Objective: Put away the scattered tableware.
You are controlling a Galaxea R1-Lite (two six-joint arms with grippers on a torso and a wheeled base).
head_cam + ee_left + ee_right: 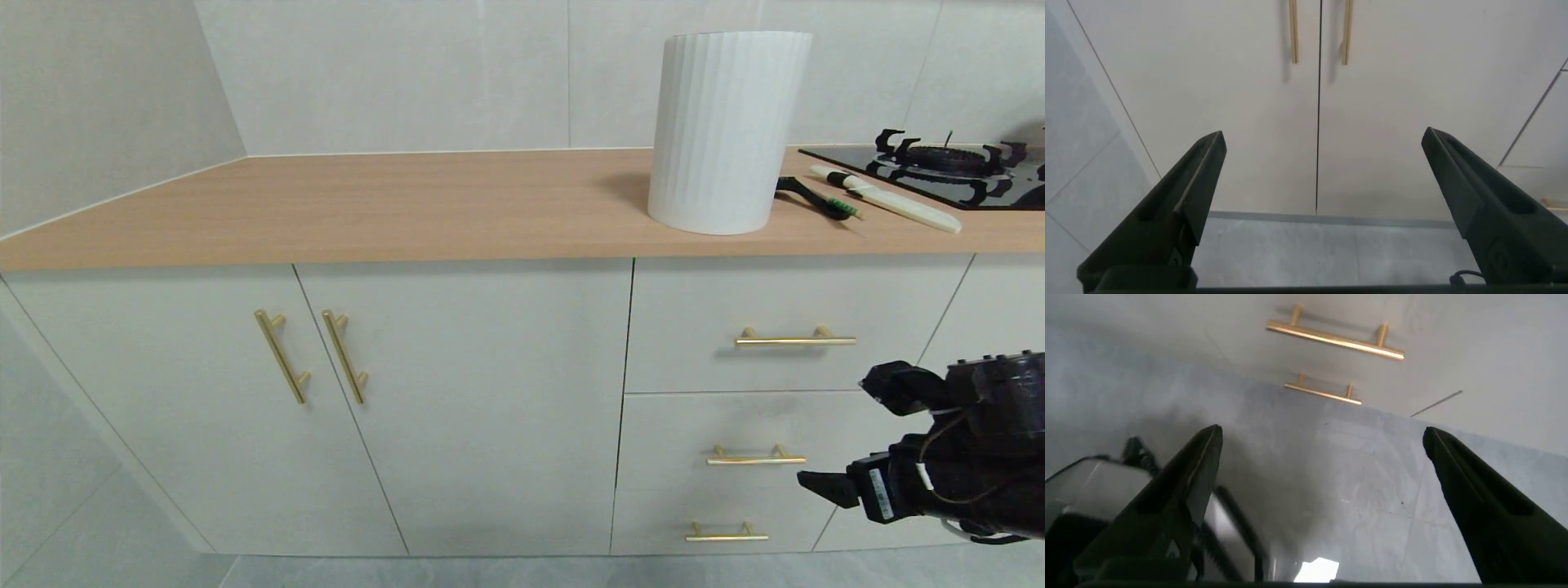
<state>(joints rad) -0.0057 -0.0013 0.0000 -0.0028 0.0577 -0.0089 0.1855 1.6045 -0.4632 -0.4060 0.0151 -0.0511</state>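
While both arms sit low in front of the cabinets, I find the tableware up on the wooden table (408, 204), toward its right end. A black-handled utensil (816, 198) with a green tip lies flat just beside the white ribbed holder (727, 131); its far end is hidden behind the holder, so I cannot tell what kind it is. Next to it, on the side away from the holder, a cream-white knife (890, 200) lies flat with its handle end at the edge of the gas hob (939, 167). The holder stands upright near the table's front edge.

From the head view, the right pincer (849, 437) is below table height, in front of the drawers (784, 302), with its two fingers spread apart and nothing between them. Its wrist view looks down at the grey floor (1372, 482) and two brass bar handles (1335, 339).

From its own wrist view, the left pincer (1321, 139) is also spread wide and holds nothing. It faces the pair of cabinet doors (1413, 122) with their upright brass handles (1293, 33), down near the floor line.
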